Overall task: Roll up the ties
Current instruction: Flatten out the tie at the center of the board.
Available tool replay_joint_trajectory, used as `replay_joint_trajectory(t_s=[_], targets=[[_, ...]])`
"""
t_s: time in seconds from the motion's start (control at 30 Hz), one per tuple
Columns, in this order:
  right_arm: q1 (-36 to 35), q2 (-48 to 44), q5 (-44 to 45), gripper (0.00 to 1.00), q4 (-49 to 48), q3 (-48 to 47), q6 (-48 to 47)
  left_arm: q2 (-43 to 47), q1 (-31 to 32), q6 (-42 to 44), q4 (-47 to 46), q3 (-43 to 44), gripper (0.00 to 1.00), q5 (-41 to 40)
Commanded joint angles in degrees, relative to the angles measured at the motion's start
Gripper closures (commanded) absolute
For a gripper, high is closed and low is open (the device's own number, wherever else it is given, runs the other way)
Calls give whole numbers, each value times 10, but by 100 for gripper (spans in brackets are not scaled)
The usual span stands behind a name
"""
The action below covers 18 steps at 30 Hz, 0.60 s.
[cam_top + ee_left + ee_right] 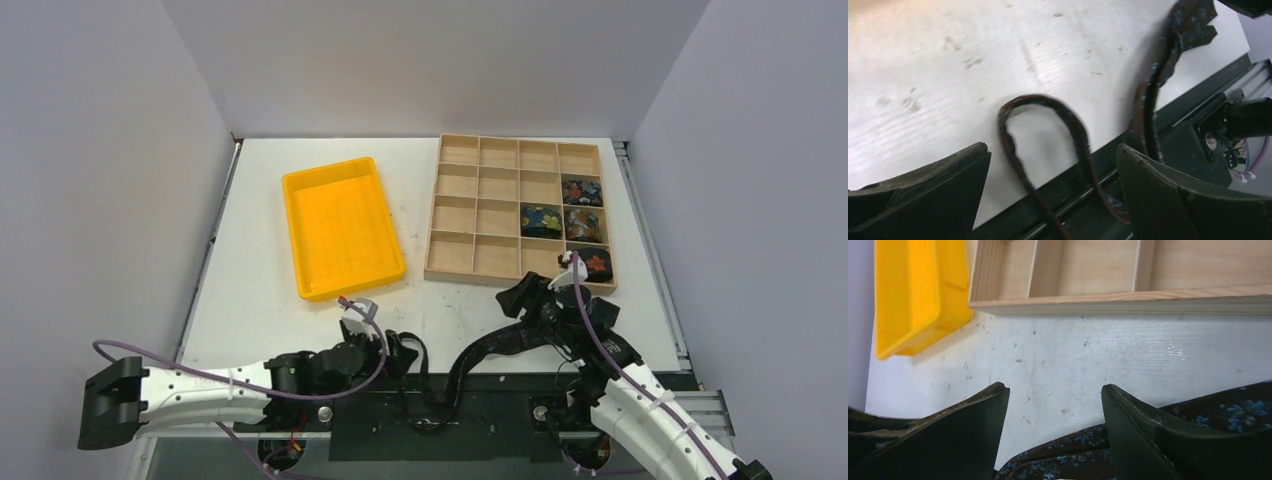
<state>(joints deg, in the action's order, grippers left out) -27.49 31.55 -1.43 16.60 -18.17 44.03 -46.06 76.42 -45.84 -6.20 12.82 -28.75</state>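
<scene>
A dark loose tie (478,356) with small blue flowers trails from the right gripper down over the table's near edge. It curls into a loop by the left gripper. My left gripper (1052,147) is open, and the tie's narrow loop (1075,131) lies slack between its jaws without touching them. My right gripper (1054,387) is open just above the tie's wide part (1068,455), which lies flat under its fingers. Several coiled ties (586,224) fill cells at the right of the wooden tray (478,205).
An empty yellow bin (345,228) stands left of the wooden tray, its corner (913,290) showing in the right wrist view. The wooden tray's front wall (1123,302) is just ahead of the right gripper. A black rail (1193,125) runs along the table's near edge.
</scene>
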Motion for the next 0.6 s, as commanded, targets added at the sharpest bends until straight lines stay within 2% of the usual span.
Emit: replay_joint_trajectory(t_s=[0.0, 0.1, 0.2, 0.3, 0.47, 0.57], targets=[[-12, 24, -111, 31, -120, 22, -27, 91, -11, -143, 43, -55, 4, -53], [-38, 50, -108, 32, -138, 22, -31, 118, -12, -177, 115, -60, 1, -67], [-82, 72, -78, 32, -145, 14, -38, 100, -12, -168, 126, -51, 10, -69], [-121, 96, -41, 32, -138, -3, -45, 30, -13, -156, 138, -22, 16, -78], [-147, 112, -13, 32, -116, -26, -59, -125, -18, -158, 176, 52, 28, -73], [-153, 109, 11, 32, -105, -27, -54, -199, -23, -171, 193, 76, 42, -73]])
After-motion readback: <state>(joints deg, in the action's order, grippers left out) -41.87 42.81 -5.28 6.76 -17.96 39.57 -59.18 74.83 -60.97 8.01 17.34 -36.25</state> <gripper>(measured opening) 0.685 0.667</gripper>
